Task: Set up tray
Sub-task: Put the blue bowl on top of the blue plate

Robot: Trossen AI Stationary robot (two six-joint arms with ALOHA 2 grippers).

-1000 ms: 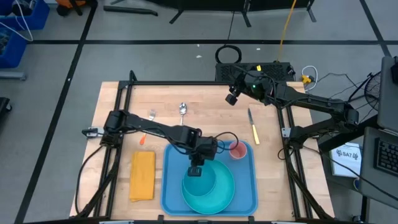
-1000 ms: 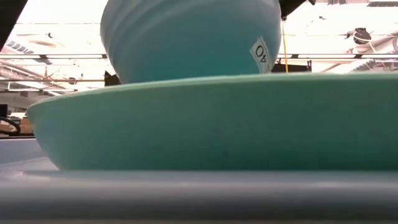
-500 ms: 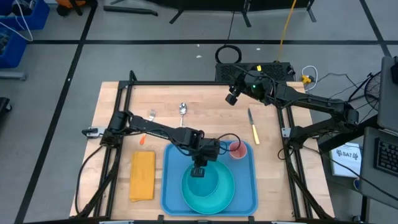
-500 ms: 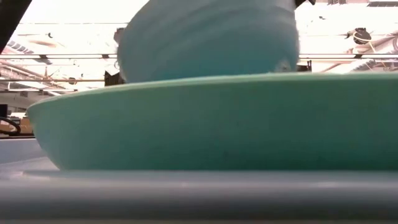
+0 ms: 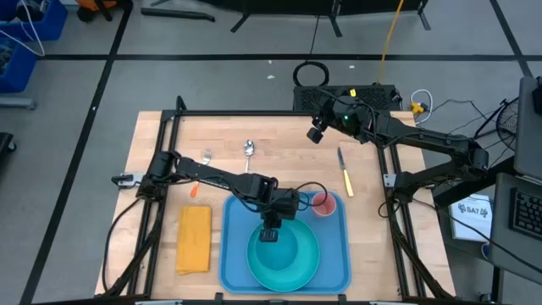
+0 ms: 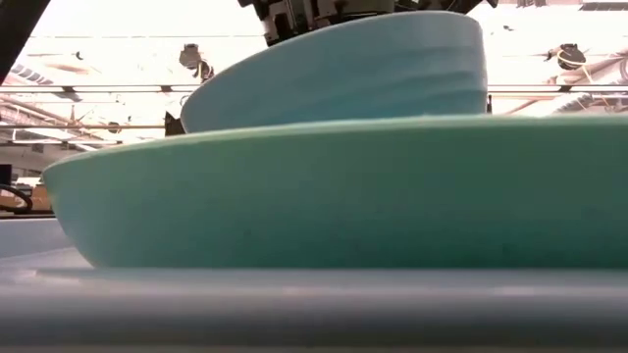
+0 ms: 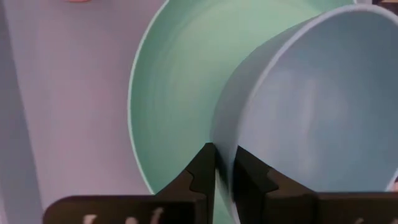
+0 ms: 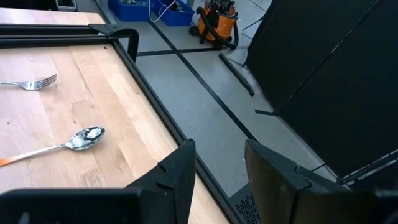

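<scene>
A robotics lab: wooden table (image 5: 279,148) in a metal frame, taped grey floor (image 5: 212,76), trailing cables (image 5: 440,102).

A turquoise plate (image 6: 334,196) fills most of the frame, its side wall seen level from table height; it rests on the tray (image 6: 294,309), whose pale blue rim runs across the bottom. A lighter blue bowl (image 6: 343,74) sits tilted inside the plate; a dark gripper (image 6: 312,14) meets its upper rim; bright ceiling structure shows behind.

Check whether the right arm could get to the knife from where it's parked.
Probably yes. The right claw hangs open over the table's far side, and the knife lies on bare wood just nearer, with nothing between them; the left claw is busy at the bowl.
</scene>
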